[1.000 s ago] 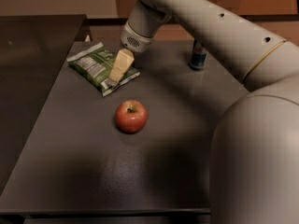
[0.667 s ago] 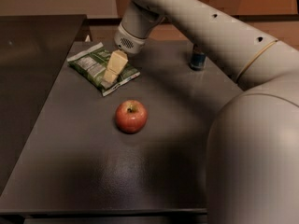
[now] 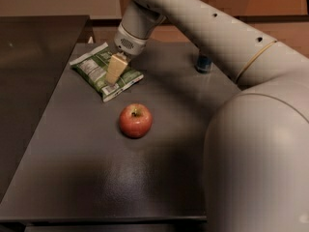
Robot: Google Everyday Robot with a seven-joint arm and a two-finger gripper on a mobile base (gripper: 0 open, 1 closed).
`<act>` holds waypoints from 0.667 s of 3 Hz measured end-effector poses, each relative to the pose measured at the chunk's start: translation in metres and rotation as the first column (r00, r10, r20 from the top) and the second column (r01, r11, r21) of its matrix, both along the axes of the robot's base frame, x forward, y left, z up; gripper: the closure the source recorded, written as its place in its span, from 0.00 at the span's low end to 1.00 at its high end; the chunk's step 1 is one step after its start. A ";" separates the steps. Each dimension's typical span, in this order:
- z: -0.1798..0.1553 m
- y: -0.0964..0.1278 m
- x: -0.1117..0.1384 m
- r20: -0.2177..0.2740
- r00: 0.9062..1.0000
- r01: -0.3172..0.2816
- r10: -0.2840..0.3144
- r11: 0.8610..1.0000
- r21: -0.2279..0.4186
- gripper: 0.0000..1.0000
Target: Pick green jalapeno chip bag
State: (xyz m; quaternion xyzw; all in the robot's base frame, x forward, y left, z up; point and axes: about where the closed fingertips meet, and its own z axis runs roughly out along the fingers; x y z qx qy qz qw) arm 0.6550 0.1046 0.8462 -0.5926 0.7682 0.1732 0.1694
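The green jalapeno chip bag (image 3: 91,67) lies flat at the back left of the dark table (image 3: 96,178), its white label panel facing up and its white sealed ends showing. My gripper (image 3: 114,72) reaches down from the cream arm (image 3: 203,28) and sits over the middle of the bag, at or just above its surface. It hides part of the bag's centre. The bag rests on the table.
A red apple (image 3: 135,121) stands in front of the bag, to its right. A small blue object (image 3: 203,64) stands at the back right, partly behind the arm. A darker counter (image 3: 34,47) adjoins the table on the left. The robot's pale body (image 3: 260,168) fills the right side.
The gripper has moved a little to the left over the bag, from near its right edge to its middle. The bag and the apple have not moved.
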 end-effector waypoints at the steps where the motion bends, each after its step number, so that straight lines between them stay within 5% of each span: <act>1: -0.002 -0.007 0.001 -0.004 1.000 0.007 -0.007 1.000 -0.022 0.65; 2: 0.009 -0.012 -0.002 0.002 1.000 -0.002 0.002 1.000 -0.032 0.87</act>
